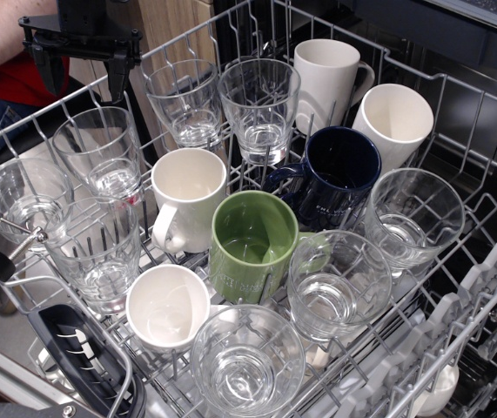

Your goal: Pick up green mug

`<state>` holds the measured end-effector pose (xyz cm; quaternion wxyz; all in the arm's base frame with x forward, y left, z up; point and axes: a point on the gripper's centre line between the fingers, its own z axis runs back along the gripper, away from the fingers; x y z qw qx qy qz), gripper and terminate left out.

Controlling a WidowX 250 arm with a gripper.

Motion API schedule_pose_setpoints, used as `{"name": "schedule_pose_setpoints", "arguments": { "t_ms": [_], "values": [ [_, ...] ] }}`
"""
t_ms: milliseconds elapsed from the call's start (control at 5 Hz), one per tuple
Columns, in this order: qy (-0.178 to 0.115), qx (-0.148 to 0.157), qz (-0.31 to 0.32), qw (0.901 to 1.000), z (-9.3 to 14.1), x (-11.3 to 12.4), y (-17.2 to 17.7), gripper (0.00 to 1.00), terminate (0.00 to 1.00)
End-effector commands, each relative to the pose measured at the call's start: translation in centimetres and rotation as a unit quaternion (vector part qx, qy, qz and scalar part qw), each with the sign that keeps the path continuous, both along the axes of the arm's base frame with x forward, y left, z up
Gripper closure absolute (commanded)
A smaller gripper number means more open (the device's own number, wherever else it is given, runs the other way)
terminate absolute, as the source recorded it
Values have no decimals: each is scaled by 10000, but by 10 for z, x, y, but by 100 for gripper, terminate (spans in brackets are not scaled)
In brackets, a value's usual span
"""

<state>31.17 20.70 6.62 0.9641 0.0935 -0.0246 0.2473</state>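
The wire dish rack (457, 174) fills most of the frame; the black gripper (84, 71) hangs at the upper left above the rack's far corner, well apart from the crockery, its two fingers pointing down and spread with nothing between them; its upper body runs out of the top of the frame, so the arm behind it cannot be seen. The green mug (252, 246) stands mouth up near the middle of the rack, tilted slightly, between the dark navy mug (342, 174) behind it and a white mug (187, 196) to its left; a clear glass (337, 283) in front covers most of its handle; the pale lettering on its side is too faint to read.
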Motion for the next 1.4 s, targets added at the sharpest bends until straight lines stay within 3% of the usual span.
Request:
{"name": "schedule_pose_setpoints", "arguments": {
  "t_ms": [0,200,400,600,1000,1200],
  "values": [
    [0,0,0,10000,0,0,0,0,0],
    [260,-312,-72,9991,9,-6,-32,0,0],
    [266,-644,-277,9972,12,-11,-56,0,0],
    [28,-704,-604,9957,-2,-12,-82,0,0],
    [-271,-586,-364,9972,-49,-7,-114,0,0],
    [-413,-534,-240,9974,-59,4,-124,0,0]
  ]
}}
